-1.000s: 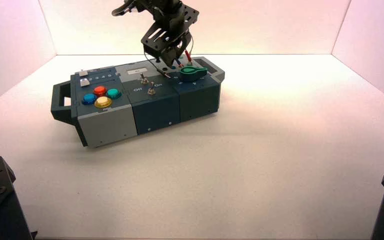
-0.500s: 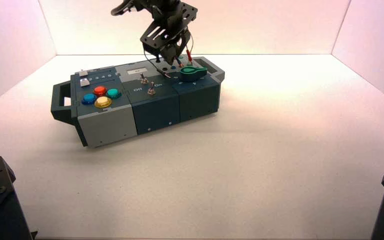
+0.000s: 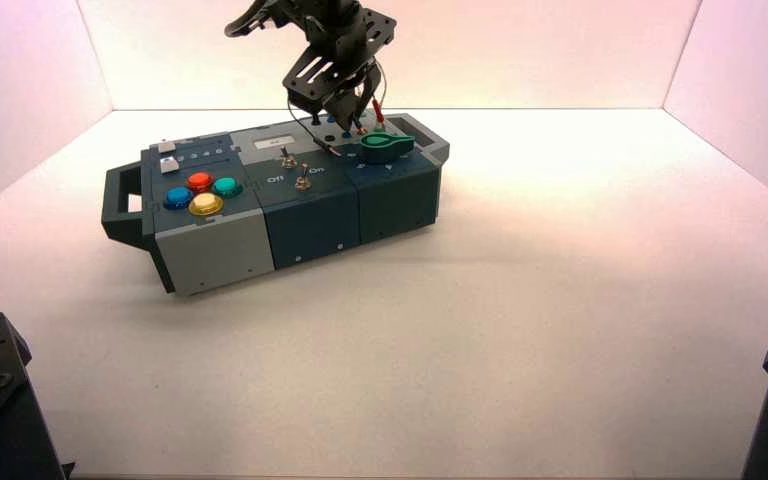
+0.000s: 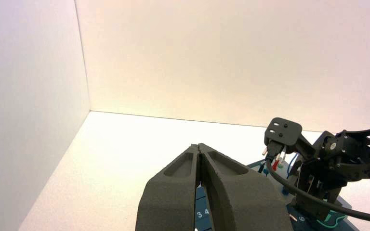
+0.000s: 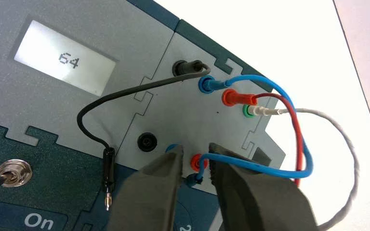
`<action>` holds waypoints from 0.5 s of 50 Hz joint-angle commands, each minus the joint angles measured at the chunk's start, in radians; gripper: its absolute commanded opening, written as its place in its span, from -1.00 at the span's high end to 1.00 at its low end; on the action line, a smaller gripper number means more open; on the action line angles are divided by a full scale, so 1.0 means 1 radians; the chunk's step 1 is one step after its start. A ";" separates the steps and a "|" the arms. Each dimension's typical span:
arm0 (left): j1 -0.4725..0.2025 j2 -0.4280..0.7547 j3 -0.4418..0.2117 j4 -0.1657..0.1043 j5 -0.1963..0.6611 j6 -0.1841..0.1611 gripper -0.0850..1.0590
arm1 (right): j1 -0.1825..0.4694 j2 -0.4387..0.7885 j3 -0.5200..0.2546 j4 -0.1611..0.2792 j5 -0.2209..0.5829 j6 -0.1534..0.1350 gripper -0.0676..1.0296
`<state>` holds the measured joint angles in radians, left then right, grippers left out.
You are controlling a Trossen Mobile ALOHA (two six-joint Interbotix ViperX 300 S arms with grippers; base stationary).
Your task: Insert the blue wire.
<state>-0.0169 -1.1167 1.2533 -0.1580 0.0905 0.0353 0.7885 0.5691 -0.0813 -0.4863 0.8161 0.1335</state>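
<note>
A box on a pale table
The pale table (image 3: 520,330) has a smooth surface and carries a wide box (image 3: 215,250), blue, grey and dark green, with a dark handle at each end. The box lies on the table's left and middle part, toward the back, turned at a slant so that its left end comes nearer the camera than its right.

1 blue wire (image 5: 304,139) in an arched loop, 1 plug in a blue-ringed socket, 1 between the end effector's fingertips (image 5: 173,156).
</note>
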 commanded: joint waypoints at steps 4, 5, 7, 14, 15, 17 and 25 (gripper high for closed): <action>-0.005 0.005 -0.014 0.005 -0.015 0.003 0.91 | -0.025 -0.021 -0.040 -0.002 0.017 0.009 0.67; -0.005 0.005 -0.014 0.005 -0.015 0.003 0.91 | -0.028 -0.021 -0.040 0.000 0.018 0.008 0.71; -0.005 0.005 -0.014 0.005 -0.017 0.003 0.91 | -0.031 -0.021 -0.043 0.003 0.020 0.009 0.77; -0.005 0.005 -0.014 0.005 -0.018 0.005 0.91 | -0.041 -0.023 -0.040 0.005 0.025 0.011 0.93; -0.005 0.005 -0.014 0.005 -0.017 0.005 0.91 | -0.041 -0.023 -0.043 0.005 0.026 0.009 0.92; -0.005 0.005 -0.014 0.005 -0.017 0.003 0.91 | -0.041 -0.025 -0.040 0.005 0.025 0.011 0.92; -0.005 0.005 -0.014 0.005 -0.018 0.003 0.91 | -0.041 -0.026 -0.052 0.012 0.021 0.011 0.92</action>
<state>-0.0169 -1.1167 1.2533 -0.1549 0.0859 0.0368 0.7517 0.5706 -0.0982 -0.4786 0.8422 0.1335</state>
